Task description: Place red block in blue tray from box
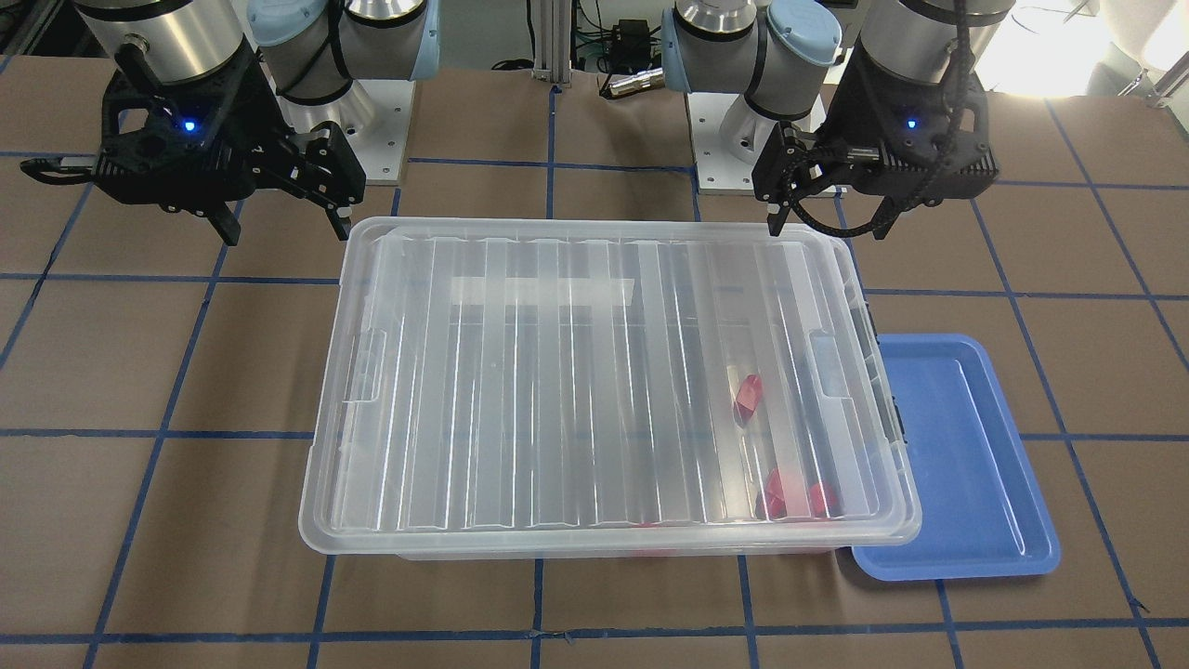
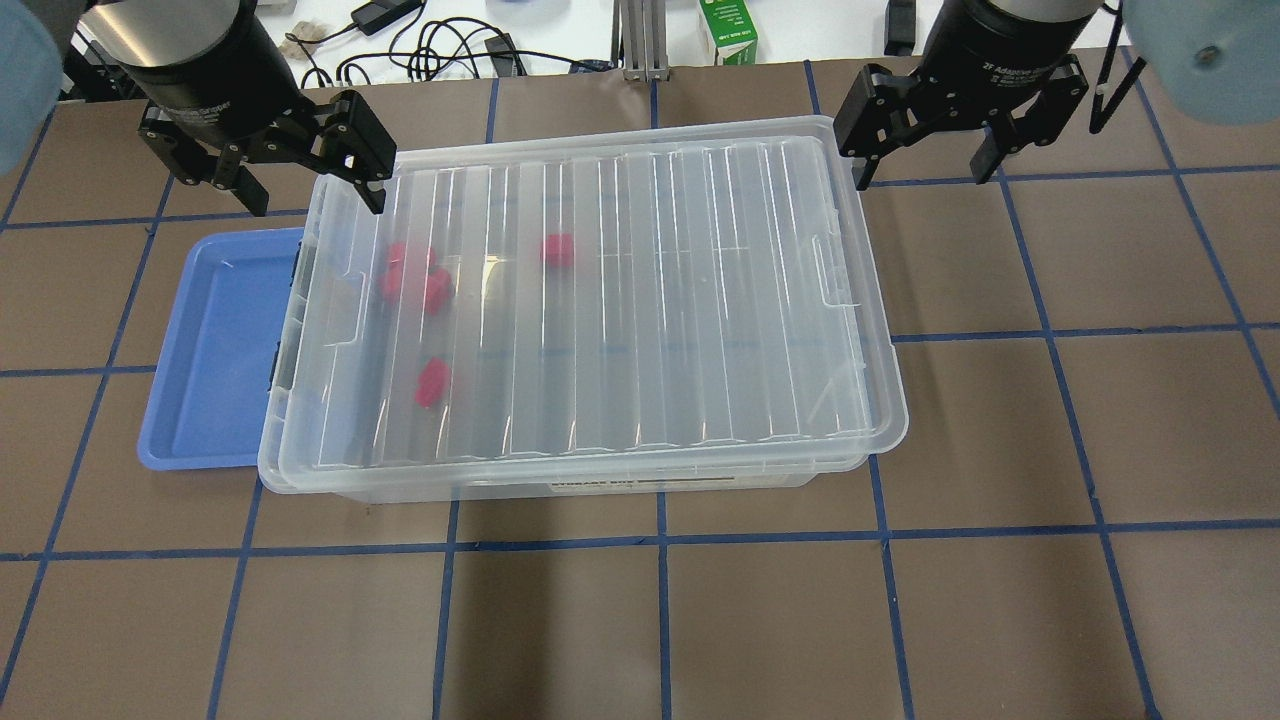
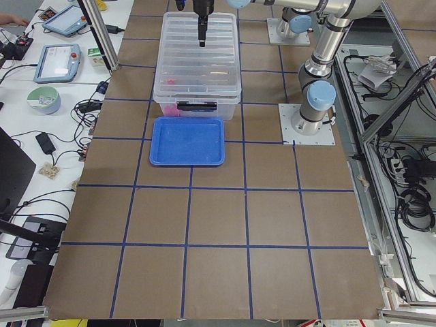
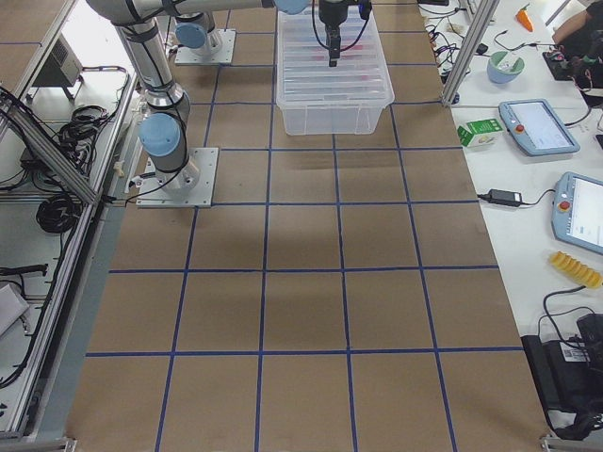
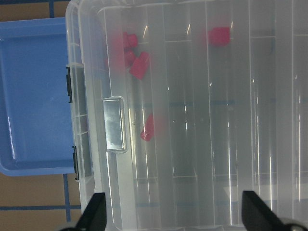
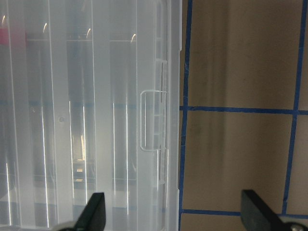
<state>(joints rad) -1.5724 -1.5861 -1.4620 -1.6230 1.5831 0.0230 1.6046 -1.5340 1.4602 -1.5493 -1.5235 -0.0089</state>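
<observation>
The box point(image 2: 620, 300) is a large clear bin with its ribbed lid on; it also shows in the front-facing view point(image 1: 576, 390). Several red blocks lie inside under the lid: one point(image 2: 432, 383) alone, one point(image 2: 558, 249) farther back, and a cluster point(image 2: 410, 280). The blue tray point(image 2: 215, 350) sits empty against the box's left end, partly under the lid's edge. My left gripper point(image 2: 310, 190) is open and empty above the box's far left corner. My right gripper point(image 2: 922, 170) is open and empty just past the far right corner. The left wrist view shows the blocks point(image 5: 147, 128) through the lid.
Cables and a green-and-white carton point(image 2: 728, 30) lie beyond the table's far edge. Both arm base plates point(image 1: 372, 130) stand behind the box. The lid has handle recesses at each end point(image 6: 153, 120). Tablets and small items sit on a side bench point(image 3: 58, 63).
</observation>
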